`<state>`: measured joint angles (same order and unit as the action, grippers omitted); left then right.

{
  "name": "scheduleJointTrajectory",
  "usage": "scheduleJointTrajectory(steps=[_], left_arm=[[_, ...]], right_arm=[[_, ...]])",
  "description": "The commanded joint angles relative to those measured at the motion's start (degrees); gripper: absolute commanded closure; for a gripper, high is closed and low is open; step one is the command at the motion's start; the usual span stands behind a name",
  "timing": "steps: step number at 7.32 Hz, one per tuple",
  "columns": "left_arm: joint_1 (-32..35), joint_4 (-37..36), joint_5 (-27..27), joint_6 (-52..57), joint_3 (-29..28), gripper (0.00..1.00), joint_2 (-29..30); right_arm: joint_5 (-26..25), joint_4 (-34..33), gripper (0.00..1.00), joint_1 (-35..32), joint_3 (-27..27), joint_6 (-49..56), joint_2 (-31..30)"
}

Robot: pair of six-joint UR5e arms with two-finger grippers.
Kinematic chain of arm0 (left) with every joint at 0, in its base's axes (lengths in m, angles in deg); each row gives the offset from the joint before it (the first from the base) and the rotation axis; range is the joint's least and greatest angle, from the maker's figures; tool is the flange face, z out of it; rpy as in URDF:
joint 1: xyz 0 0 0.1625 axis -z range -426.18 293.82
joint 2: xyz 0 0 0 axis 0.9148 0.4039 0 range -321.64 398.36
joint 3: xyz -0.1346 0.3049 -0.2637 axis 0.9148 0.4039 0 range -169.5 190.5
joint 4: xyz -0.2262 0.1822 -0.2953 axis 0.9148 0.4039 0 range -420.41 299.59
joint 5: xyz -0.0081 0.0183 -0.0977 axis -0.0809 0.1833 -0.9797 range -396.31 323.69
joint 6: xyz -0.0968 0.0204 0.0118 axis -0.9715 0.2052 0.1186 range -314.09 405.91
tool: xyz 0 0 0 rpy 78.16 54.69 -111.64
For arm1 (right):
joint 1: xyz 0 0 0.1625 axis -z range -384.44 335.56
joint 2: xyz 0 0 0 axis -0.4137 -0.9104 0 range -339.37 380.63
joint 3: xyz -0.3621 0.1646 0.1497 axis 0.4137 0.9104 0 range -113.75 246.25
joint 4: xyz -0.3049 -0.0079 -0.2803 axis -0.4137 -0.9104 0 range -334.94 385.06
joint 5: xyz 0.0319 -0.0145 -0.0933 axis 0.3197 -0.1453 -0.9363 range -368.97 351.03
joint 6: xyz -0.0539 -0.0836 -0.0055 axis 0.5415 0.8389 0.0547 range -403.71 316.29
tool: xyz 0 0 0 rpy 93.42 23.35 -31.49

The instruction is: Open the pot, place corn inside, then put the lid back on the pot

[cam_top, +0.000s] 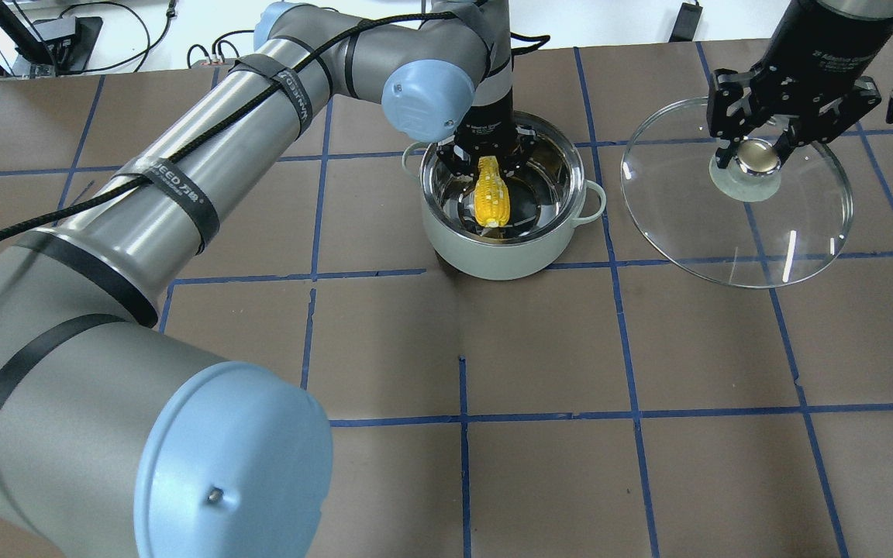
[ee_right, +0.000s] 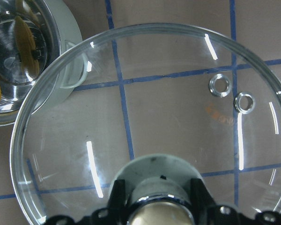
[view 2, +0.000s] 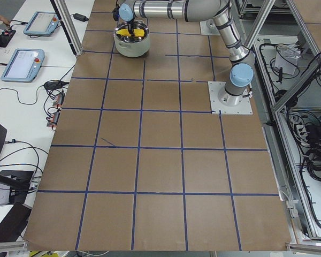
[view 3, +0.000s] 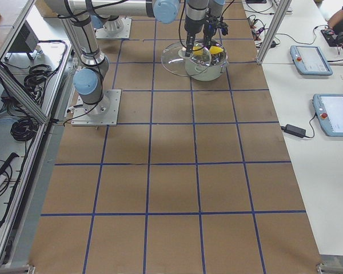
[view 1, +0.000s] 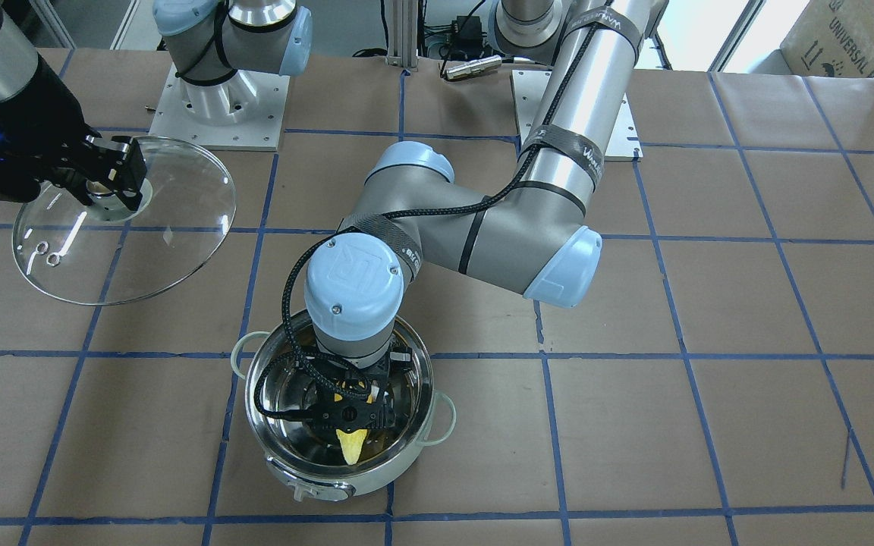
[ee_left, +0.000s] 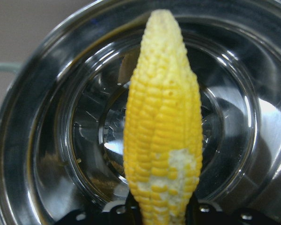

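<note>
One corn (cam_top: 491,198) gripped over pot (cam_top: 505,256); lid (cam_top: 733,232) held aside.

yellow corn (ee_left: 163,126) in the pot's opening, shiny steel inside

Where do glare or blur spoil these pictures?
Left wrist view: the corn is soft at its tip, and the steel pot mirrors bright patches. Right wrist view: white light streaks cross the lid, and its knob at the bottom edge is blurred.

Bright even overhead light, glare streaks on lid (cam_top: 733,225), soft wrist close-ups.
</note>
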<state>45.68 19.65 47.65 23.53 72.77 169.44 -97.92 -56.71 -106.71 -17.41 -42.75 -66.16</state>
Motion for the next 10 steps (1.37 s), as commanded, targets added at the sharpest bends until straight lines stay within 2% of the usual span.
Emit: scheduleJointTrajectory(steps=[1, 4, 6, 7, 8, 9, 10], left_arm=[[0.03, 0.00, 0.07, -0.03, -0.05, 0.00, 0.31], [-2.51, 2.01, 0.07, 1.62, -0.14, 0.00, -4.94], [-6.72, 7.43, -0.02, 3.65, 1.43, 0.00, -10.82], [-9.18, 10.69, 0.33, 9.66, 3.45, 0.00, -14.60], [-12.42, 12.11, 2.86, 14.77, 7.04, 0.00, -19.42], [-14.80, 12.30, 6.19, 18.39, 12.55, 0.00, -25.38], [-17.26, 11.87, 6.31, 22.25, 18.52, 0.00, -31.19]], right_arm=[[0.00, 0.03, 0.60, 0.00, 0.00, 0.18, -0.05], [-0.08, -0.05, 0.60, -0.61, 0.95, -0.52, -0.40], [0.00, -0.49, 0.60, -4.11, 2.62, -2.44, 0.04], [0.79, -1.02, 0.60, -7.17, 2.89, -6.11, 1.69], [0.88, -5.98, 0.60, -11.55, 3.77, -9.89, 5.19], [0.88, -8.03, 0.60, -15.86, 5.51, -12.11, 8.71], [0.80, -8.31, 0.60, -18.17, 7.71, -13.52, 12.14]])
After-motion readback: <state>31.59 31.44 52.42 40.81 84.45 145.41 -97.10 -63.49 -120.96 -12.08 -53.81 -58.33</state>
